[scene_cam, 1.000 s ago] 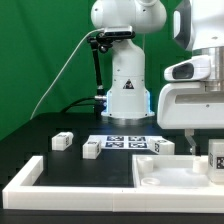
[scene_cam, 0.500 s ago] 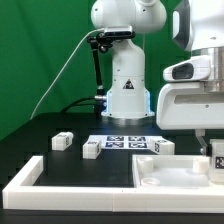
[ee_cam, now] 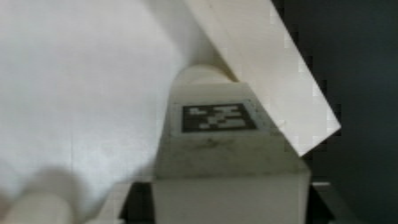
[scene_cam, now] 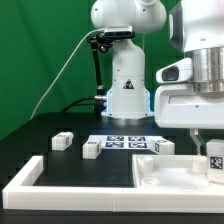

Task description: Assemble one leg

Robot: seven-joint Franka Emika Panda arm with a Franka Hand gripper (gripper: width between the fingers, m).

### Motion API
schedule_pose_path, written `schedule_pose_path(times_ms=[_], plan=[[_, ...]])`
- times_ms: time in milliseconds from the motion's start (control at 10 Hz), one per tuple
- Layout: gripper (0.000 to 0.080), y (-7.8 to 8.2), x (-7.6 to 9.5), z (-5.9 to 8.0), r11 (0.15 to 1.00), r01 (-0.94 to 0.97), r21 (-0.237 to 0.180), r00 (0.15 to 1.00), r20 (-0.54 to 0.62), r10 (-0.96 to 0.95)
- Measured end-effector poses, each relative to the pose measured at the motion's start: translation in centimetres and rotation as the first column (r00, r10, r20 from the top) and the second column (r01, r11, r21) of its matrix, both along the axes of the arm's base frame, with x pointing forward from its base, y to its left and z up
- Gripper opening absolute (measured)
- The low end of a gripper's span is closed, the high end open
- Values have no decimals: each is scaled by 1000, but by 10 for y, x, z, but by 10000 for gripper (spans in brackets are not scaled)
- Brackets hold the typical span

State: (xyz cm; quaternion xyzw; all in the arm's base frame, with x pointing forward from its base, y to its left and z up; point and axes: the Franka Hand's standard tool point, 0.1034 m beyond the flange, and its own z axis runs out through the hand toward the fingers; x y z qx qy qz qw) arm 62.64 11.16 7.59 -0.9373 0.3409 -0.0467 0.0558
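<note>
Leg (scene_cam: 214, 162) is held clamped in the narrowed gripper (scene_cam: 211, 151), directly below it, long axis upright, tag outward. It is standing at the panel (scene_cam: 170, 172) corner at the exterior view's right.

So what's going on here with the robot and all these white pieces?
The arm's gripper holds one tagged white leg at the edge of the large white panel, on the exterior view's right. Three other legs lie loose on the black table near the marker board. Whether the held leg is seated in the panel yet can't be told.
</note>
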Motion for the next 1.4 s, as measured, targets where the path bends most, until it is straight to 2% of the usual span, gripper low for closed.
schedule_pose_path(times_ms=[200,400,1000,1100,1200,1300,1400], plan=[[291,-2,-1,-1,973,231,24,973,-18,-231],[292,-3,-2,-2,875,482,52,876,-41,-481],[294,-3,-2,-2,873,486,52,874,-41,-484],[352,-3,-2,-2,873,486,52,874,-41,-484],[534,-3,-2,-2,873,486,52,874,-41,-484],[534,-3,-2,-2,873,486,52,874,-41,-484],[625,-3,-2,-2,873,486,52,874,-41,-484]])
